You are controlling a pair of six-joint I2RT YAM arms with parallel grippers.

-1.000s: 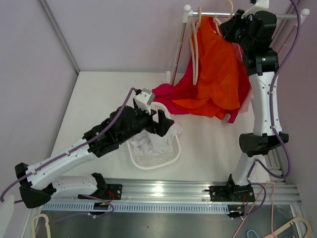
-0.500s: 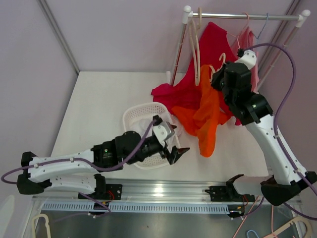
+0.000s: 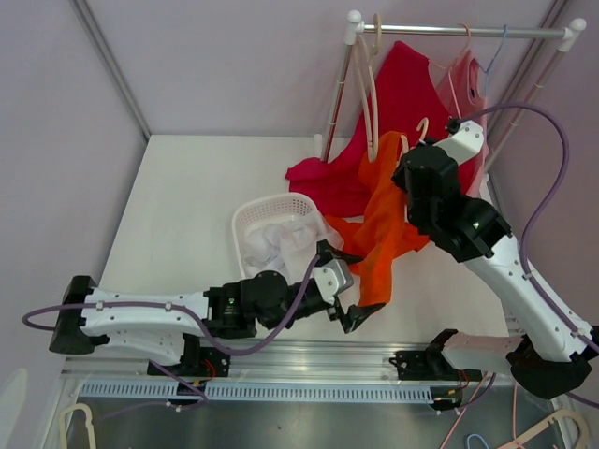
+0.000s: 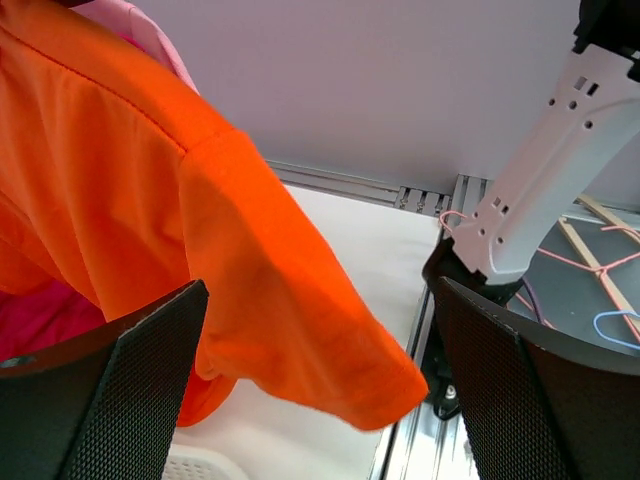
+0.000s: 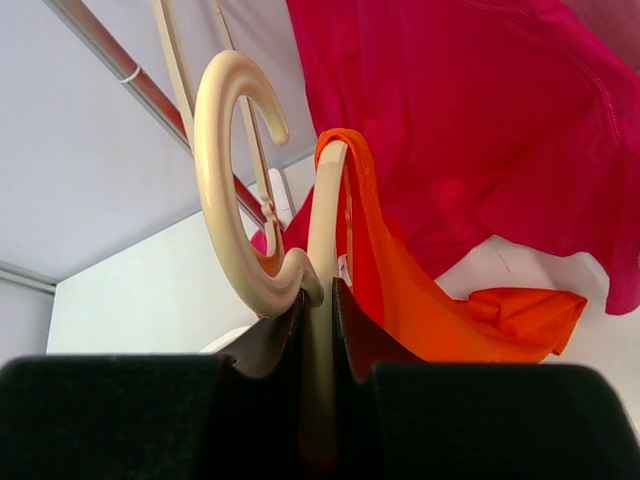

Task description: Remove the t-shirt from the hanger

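Right gripper [image 5: 318, 300] pinched narrow on hanger [image 5: 225, 180] neck, so orange t-shirt [image 4: 150, 200] hangs loose (off rail [image 3: 449, 30]). Left gripper [image 4: 320, 390], 7 o'clock of hanger, jaws wide astride sleeve [image 4: 300, 330], poised to pull.

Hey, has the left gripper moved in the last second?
Yes. The left gripper has swung right from above the white basket, closer to the aluminium rail, now open at a sleeve of the orange t-shirt.

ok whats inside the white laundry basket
Crumpled white fabric fills the laundry basket. Its floor is covered, and the left arm hides its near end.
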